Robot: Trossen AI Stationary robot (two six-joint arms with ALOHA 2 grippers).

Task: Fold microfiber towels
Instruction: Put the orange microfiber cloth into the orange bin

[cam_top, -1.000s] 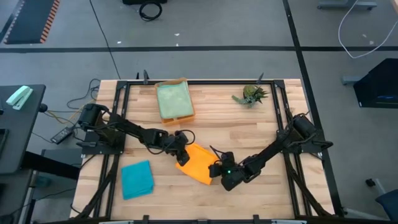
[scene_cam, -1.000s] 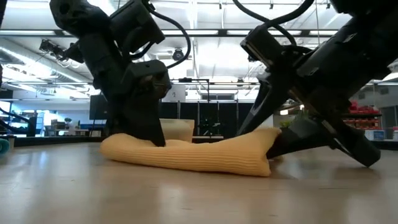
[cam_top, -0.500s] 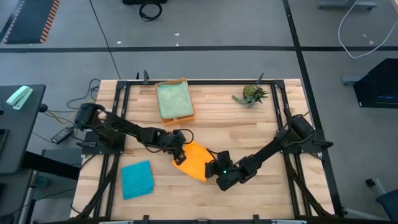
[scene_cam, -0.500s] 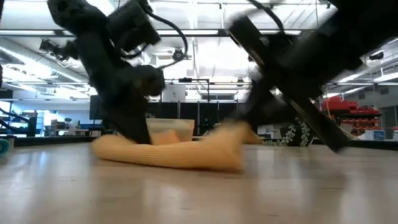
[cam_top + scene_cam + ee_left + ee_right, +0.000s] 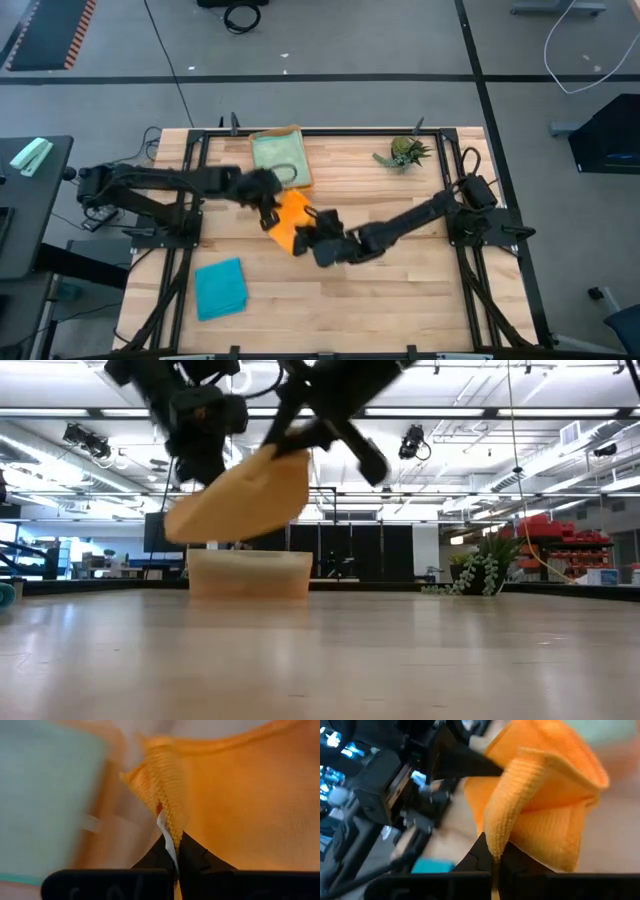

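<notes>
An orange microfiber towel (image 5: 290, 222) hangs bunched in the air over the middle of the table, clear of the wood in the low view (image 5: 245, 500). My left gripper (image 5: 270, 210) is shut on its left end. My right gripper (image 5: 314, 238) is shut on its right end. A folded teal towel (image 5: 220, 288) lies flat at the near left. A sage green towel (image 5: 277, 158) lies in the orange tray (image 5: 306, 183) at the far edge. My left gripper pinches the towel's hemmed edge by a white tag (image 5: 167, 827) between its two fingers, slanting down from the left. The cloth hangs below it, off the table. My right gripper pinches a folded-over edge (image 5: 496, 840) of the towel between its two fingers, coming from the right, almost level. Several layers bunch at the fingers, and the towel sags slack toward the other gripper.
A small spiky green plant (image 5: 404, 152) stands at the far right. The tray sits just beyond the hanging towel. Black frame rails (image 5: 190, 180) run along both table sides. Bare wood lies at the near right.
Both grippers have risen and gone toward the far edge and the left, toward the tray, drawing closer together. The orange towel, which lay folded on the table, is now lifted clear and hangs bunched between them.
</notes>
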